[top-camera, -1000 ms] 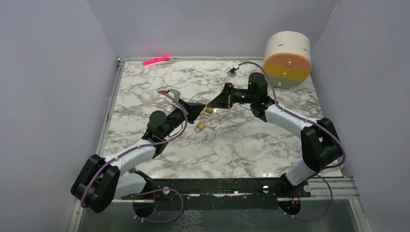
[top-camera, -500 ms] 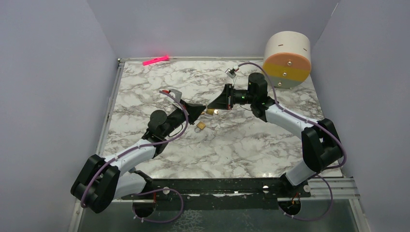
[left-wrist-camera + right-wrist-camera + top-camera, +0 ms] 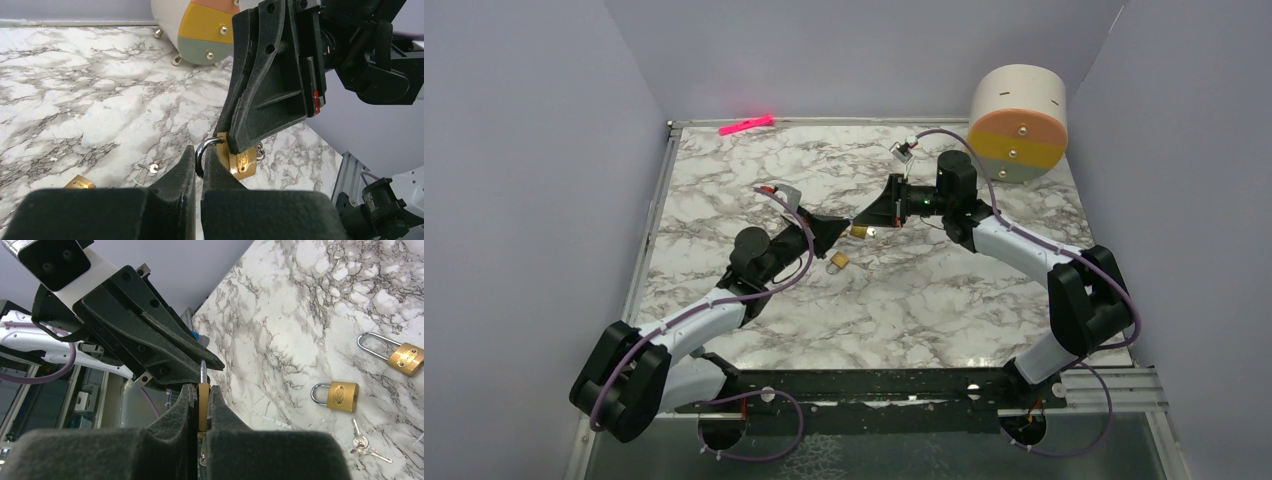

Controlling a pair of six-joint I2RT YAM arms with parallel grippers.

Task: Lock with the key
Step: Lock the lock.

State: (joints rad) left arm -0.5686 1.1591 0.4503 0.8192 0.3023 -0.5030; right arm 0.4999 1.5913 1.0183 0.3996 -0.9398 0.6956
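A small brass padlock (image 3: 859, 231) hangs in the air between my two grippers over the middle of the marble table (image 3: 944, 300). My left gripper (image 3: 198, 150) is shut on its silver shackle (image 3: 200, 152). My right gripper (image 3: 201, 387) is shut on its brass body (image 3: 202, 402), which also shows in the left wrist view (image 3: 242, 161). A silver ring (image 3: 260, 151) hangs at the body's far side. A tiny silver key (image 3: 150, 168) lies loose on the table below. Small keys (image 3: 362, 444) also lie near two padlocks in the right wrist view.
A second brass padlock (image 3: 837, 262) lies on the table just below the grippers. The right wrist view shows two padlocks (image 3: 342, 395) (image 3: 402, 356) on the marble. A cream, orange and grey drum (image 3: 1019, 120) stands at the back right. A pink marker (image 3: 746, 124) lies at the back edge.
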